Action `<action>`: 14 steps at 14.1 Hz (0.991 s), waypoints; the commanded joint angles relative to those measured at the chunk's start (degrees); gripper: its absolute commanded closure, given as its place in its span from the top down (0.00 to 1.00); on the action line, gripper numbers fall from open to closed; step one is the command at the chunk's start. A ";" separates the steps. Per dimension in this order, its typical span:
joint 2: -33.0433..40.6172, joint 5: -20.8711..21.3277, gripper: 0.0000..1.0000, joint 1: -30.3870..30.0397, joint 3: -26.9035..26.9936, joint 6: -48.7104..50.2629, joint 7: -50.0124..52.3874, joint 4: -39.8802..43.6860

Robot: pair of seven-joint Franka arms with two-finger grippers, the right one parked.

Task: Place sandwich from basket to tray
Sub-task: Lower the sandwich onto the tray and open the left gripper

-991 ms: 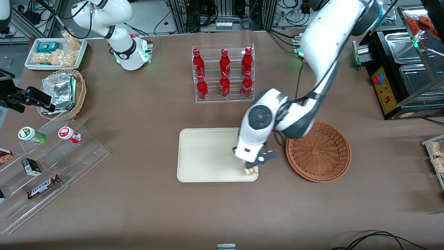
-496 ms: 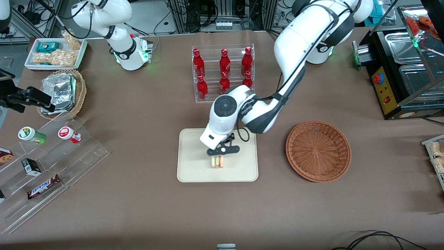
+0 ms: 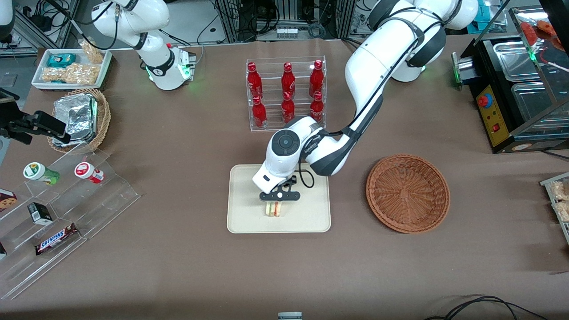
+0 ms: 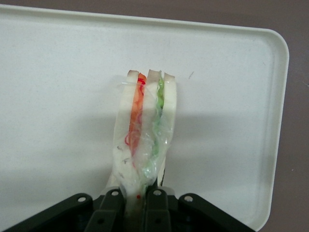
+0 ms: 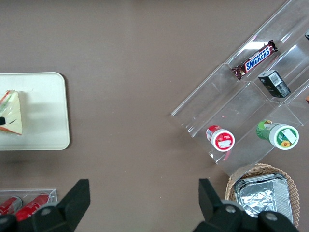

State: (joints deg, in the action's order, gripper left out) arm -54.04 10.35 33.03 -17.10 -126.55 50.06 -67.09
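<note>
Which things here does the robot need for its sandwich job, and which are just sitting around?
Needed:
gripper, shut on the sandwich
tray, under the sandwich
basket, beside the tray

Just sitting around:
red bottles
Snickers bar
foil packs

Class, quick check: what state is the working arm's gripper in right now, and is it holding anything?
Gripper: shut on the sandwich, holding it over the tray.

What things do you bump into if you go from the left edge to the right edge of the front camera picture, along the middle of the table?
Snickers bar → tray → sandwich, pinched in the gripper above the tray → basket, with nothing in it.
</note>
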 commanded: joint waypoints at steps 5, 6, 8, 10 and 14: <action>-0.63 0.20 0.65 0.19 0.05 0.42 4.06 1.70; -0.28 0.20 0.98 0.11 0.05 0.60 6.61 1.70; 1.83 0.37 1.00 0.11 0.14 2.17 11.80 1.70; 5.51 1.16 1.00 -0.07 0.49 4.80 13.05 1.27; 13.51 1.51 1.00 -0.95 0.58 16.65 12.96 1.00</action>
State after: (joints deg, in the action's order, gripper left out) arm -45.37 10.69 32.39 -16.94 -114.42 61.66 -64.04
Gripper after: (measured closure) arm 0.000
